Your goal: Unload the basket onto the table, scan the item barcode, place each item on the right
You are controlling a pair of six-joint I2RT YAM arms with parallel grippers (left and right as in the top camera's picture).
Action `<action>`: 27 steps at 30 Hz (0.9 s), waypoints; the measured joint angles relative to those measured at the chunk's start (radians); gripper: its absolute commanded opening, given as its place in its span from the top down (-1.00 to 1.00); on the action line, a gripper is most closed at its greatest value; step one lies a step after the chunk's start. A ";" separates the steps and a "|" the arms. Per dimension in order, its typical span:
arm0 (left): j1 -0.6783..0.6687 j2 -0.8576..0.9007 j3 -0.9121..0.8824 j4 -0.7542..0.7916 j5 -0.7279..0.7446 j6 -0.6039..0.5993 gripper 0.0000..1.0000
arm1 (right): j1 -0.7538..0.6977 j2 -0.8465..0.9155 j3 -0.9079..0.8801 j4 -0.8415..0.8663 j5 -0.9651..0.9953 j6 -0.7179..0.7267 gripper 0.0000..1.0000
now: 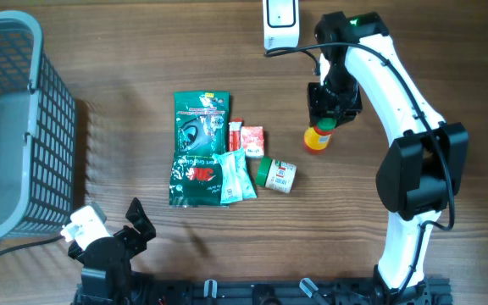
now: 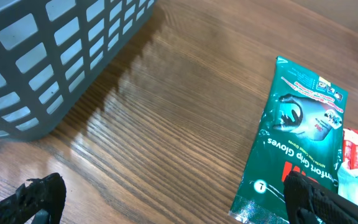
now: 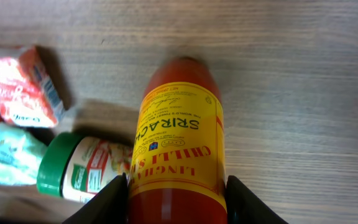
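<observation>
Wooden table (image 1: 227, 254): sriracha bottle (image 3: 178, 124) upright inside right tool (image 3: 178, 190), fingers (image 3: 112, 204) pressing both sides; left tool (image 2: 173, 198) wide.

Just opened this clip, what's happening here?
The right gripper straddles the sriracha bottle on the table, with its fingers close against both sides; a firm grip is not certain. The left gripper sits open and empty near the basket. The glove packets and green-lidded jar lie untouched. The white device at the far edge is probably the scanner.
</observation>
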 measured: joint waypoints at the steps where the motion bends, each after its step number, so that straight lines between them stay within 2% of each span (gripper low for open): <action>1: 0.000 0.000 0.000 0.000 0.000 0.000 -1.00 | 0.000 0.000 0.000 -0.004 -0.006 -0.005 0.80; 6: 0.000 0.000 0.000 0.000 0.000 0.000 -1.00 | 0.000 0.006 0.008 -0.033 -0.040 -0.018 0.87; 13: 0.000 0.000 0.000 0.000 0.000 0.000 -1.00 | 0.000 0.008 0.047 -0.037 -0.120 -0.044 0.83; 16: 0.000 0.000 0.000 0.000 0.000 0.000 -1.00 | 0.000 0.008 0.047 0.018 -0.122 -0.046 0.61; 19: 0.000 0.000 0.000 0.000 0.000 0.000 -1.00 | 0.000 0.008 0.047 0.095 -0.087 -0.032 0.47; 21: 0.000 0.000 0.000 0.000 0.000 0.000 -1.00 | 0.000 0.008 0.047 0.121 -0.029 -0.005 0.26; 22: 0.000 0.000 0.000 0.000 0.000 0.000 -1.00 | 0.000 0.008 0.047 0.124 0.008 0.010 0.10; 23: 0.000 0.000 0.000 0.000 0.000 0.000 -1.00 | 0.000 0.008 0.047 0.124 0.035 0.021 -0.18; 24: 0.000 0.000 0.000 0.000 0.000 0.000 -1.00 | -0.001 0.007 0.048 0.123 0.060 0.030 -0.35; 25: 0.000 0.000 0.000 0.000 0.000 0.000 -1.00 | -0.001 0.007 0.048 0.123 0.082 0.046 -0.66; 27: 0.000 0.000 0.000 0.000 0.000 0.000 -1.00 | -0.001 0.007 0.048 0.121 0.101 0.048 -0.82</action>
